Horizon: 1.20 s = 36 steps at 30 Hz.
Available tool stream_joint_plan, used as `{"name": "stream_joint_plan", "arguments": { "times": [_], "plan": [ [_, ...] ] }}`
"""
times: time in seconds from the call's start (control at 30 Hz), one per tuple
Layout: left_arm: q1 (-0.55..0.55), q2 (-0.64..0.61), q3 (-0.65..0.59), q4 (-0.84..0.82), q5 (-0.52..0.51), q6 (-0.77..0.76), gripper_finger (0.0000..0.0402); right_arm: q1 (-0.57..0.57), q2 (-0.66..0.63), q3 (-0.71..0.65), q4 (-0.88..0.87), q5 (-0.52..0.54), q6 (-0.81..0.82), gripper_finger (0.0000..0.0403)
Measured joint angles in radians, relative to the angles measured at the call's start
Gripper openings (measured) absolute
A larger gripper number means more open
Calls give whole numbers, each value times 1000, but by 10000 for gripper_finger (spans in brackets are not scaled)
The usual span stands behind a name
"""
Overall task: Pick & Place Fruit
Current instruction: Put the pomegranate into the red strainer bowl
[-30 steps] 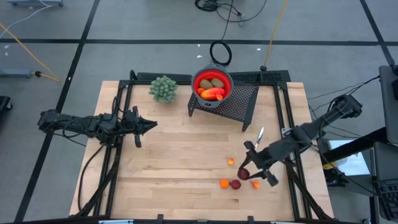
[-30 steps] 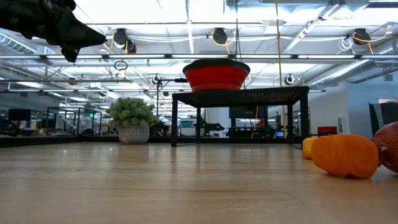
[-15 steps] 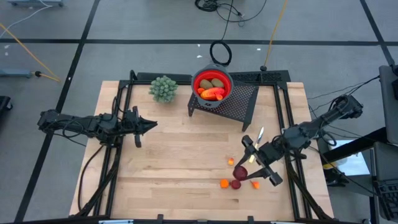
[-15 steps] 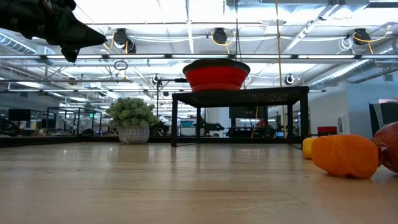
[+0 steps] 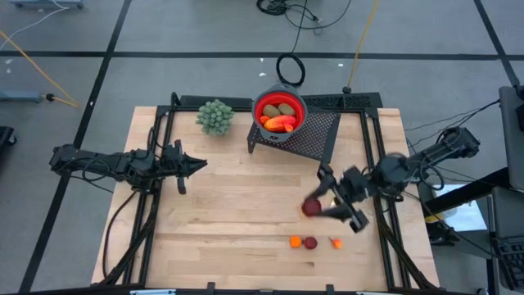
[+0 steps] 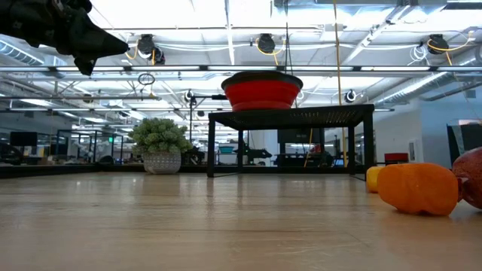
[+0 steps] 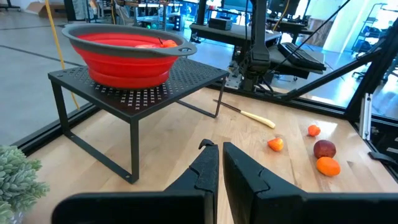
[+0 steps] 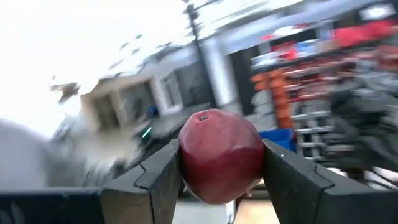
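My right gripper [image 5: 318, 206] is shut on a round dark-red fruit [image 5: 310, 208] over the right part of the table, between the loose pieces and the stand. A red bowl [image 5: 279, 111] sits on a black mesh stand [image 5: 315, 135] at the far side. It holds two olive-brown ovals [image 5: 278, 108] and a red-orange piece [image 5: 280, 124]. Small orange and dark-red bits [image 5: 310, 242] lie on the wood near the right front. My left gripper [image 5: 201, 164] hovers shut over the left part of the table, apart from everything. My right gripper pinches the round dark-red fruit [image 8: 221, 155] between its two fingers [image 8: 160, 180], one on each side of its widest part. The fingers come at it roughly level from the table's right. The fruit is lifted clear of the table.
A green bushy plant ball [image 5: 214, 116] stands left of the bowl at the far edge. A thin tool with a cream handle [image 5: 342, 176] lies right of the stand. An orange piece [image 6: 418, 188] and a dark-red bit [image 6: 471, 177] show close in the low view. Bare wood spans the table's middle.
My right gripper has carried the dark-red fruit up off the table and toward the far edge, slightly leftward, away from the other loose bits. Those bits have stayed in place.
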Motion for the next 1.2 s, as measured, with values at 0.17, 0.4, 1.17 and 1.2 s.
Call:
{"name": "stream_joint_plan", "arguments": {
  "times": [0.17,0.4,1.17,1.2],
  "plan": [
    [0,0,0,0,0,0,21,-53,0,0,35,189,208,196],
    [0,0,0,0,0,-1,21,-122,1,0,29,399,476,196],
    [0,0,0,0,-1,-1,21,-210,1,-1,-51,421,361,196],
    [0,0,0,0,-1,-1,21,-214,1,-1,-54,421,278,197]
  ]
}}
